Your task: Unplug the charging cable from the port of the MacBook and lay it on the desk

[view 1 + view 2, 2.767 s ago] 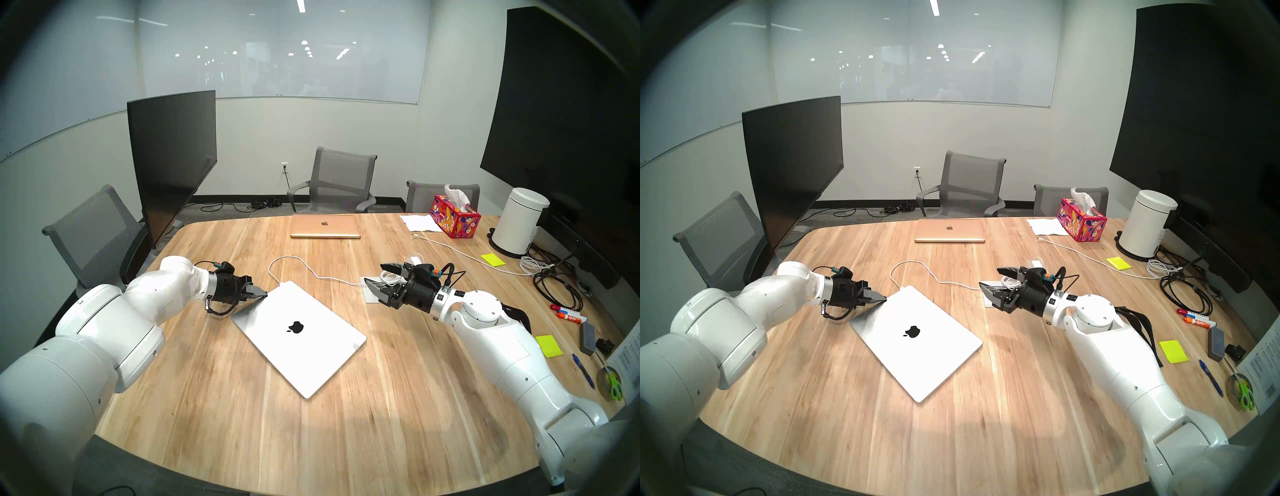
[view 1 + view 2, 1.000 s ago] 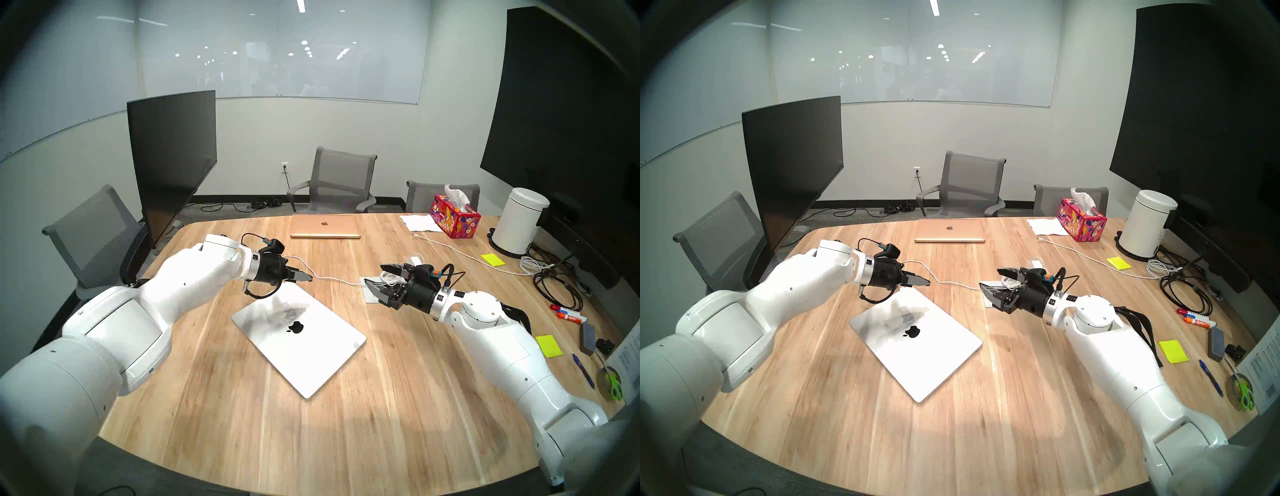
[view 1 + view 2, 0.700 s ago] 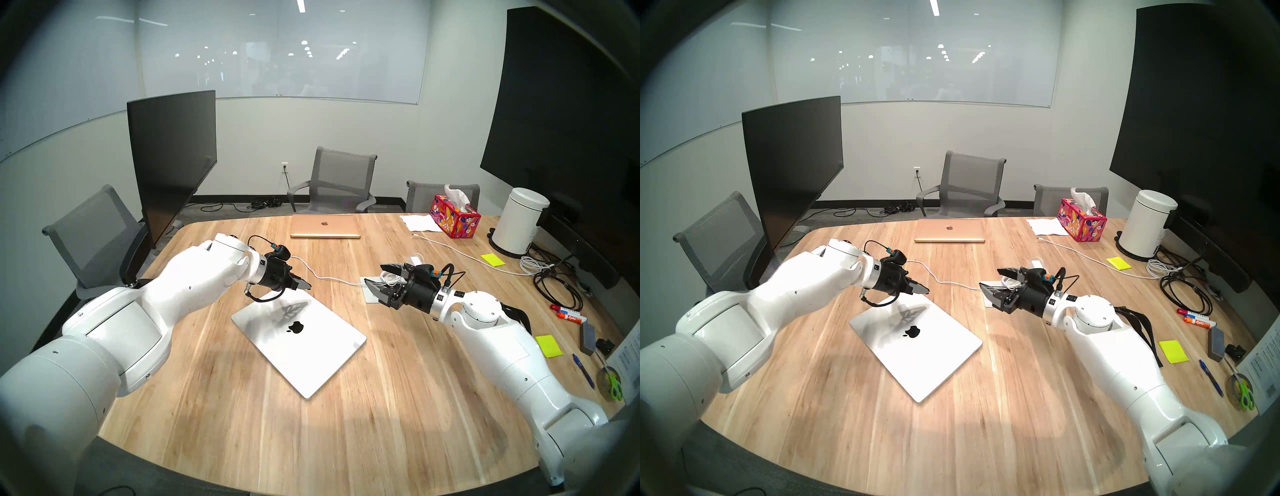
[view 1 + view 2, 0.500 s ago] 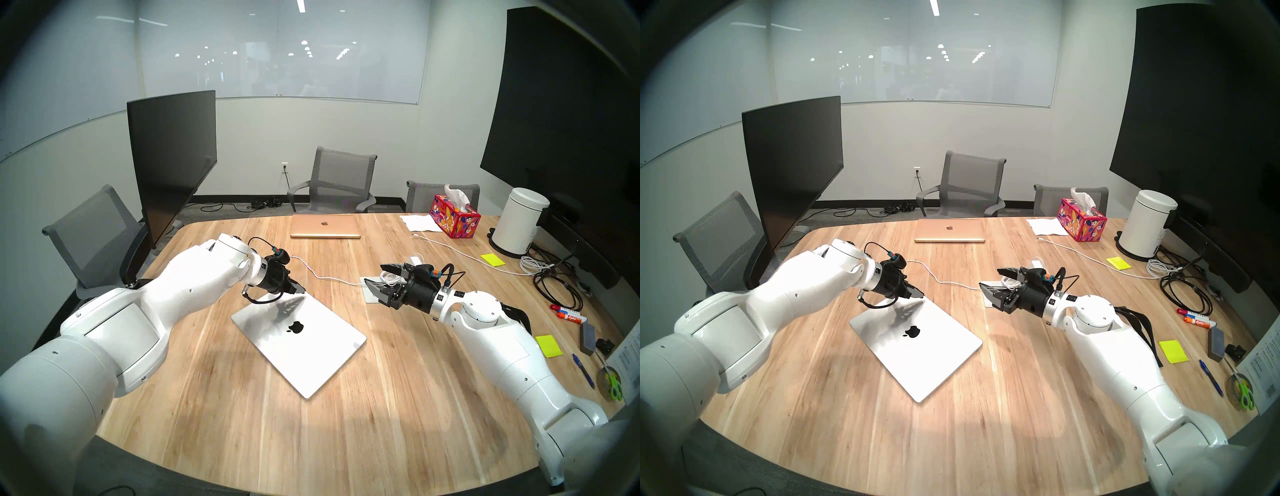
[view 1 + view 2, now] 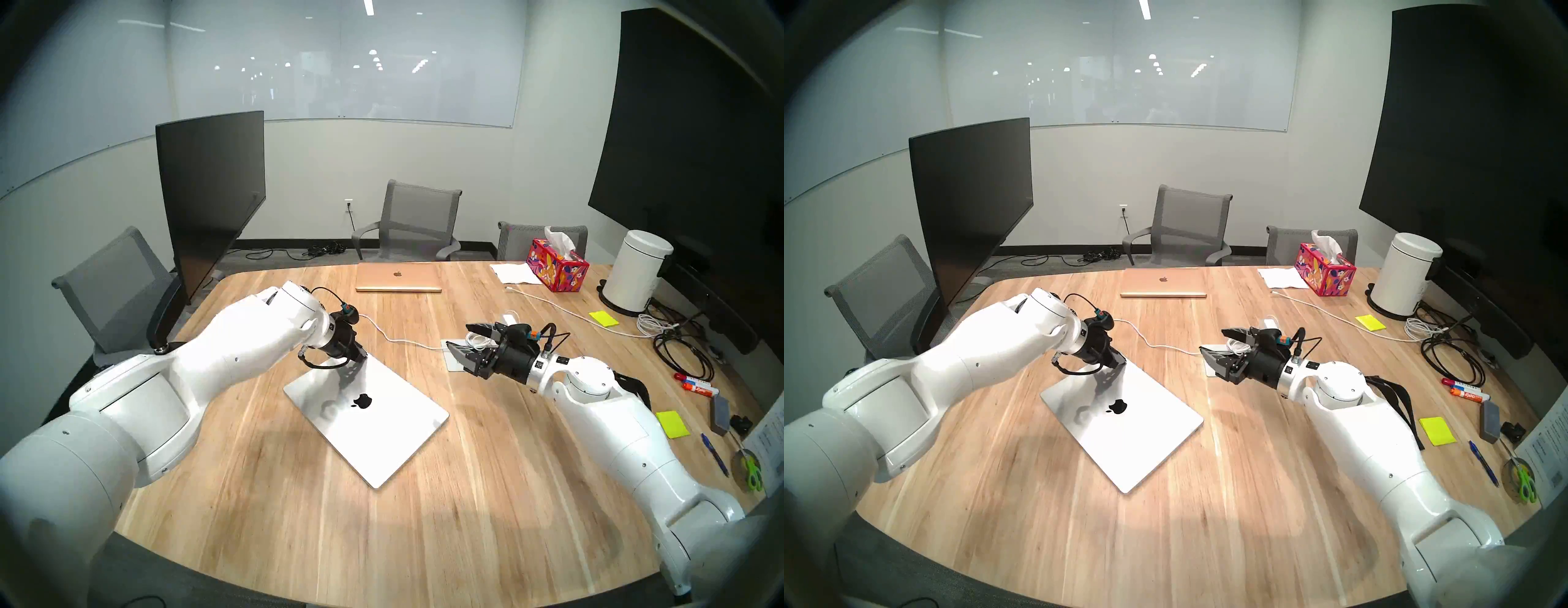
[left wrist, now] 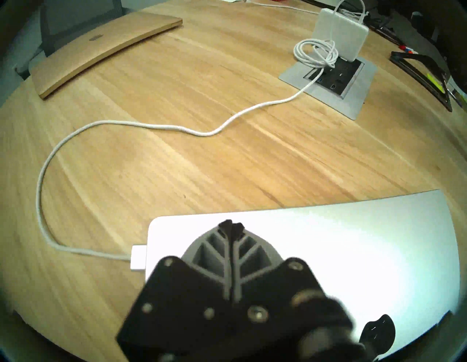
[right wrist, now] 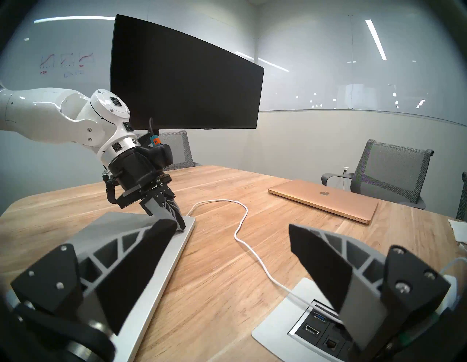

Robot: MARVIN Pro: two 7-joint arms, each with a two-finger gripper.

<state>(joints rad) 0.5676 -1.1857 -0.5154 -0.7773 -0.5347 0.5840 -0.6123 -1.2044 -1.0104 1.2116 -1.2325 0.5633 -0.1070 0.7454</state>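
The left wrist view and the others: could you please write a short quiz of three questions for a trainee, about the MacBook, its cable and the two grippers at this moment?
1. True or false: the charging cable is already out of the MacBook.
2. Choose one. The left gripper is: A) open, around the cable's end; B) shut, empty, above the lid's corner near the cable's end; C) shut on the cable.
3. Fill in the gap: the right gripper is ____.

Key:
1. False: its end is still in the port.
2. B.
3. Open.
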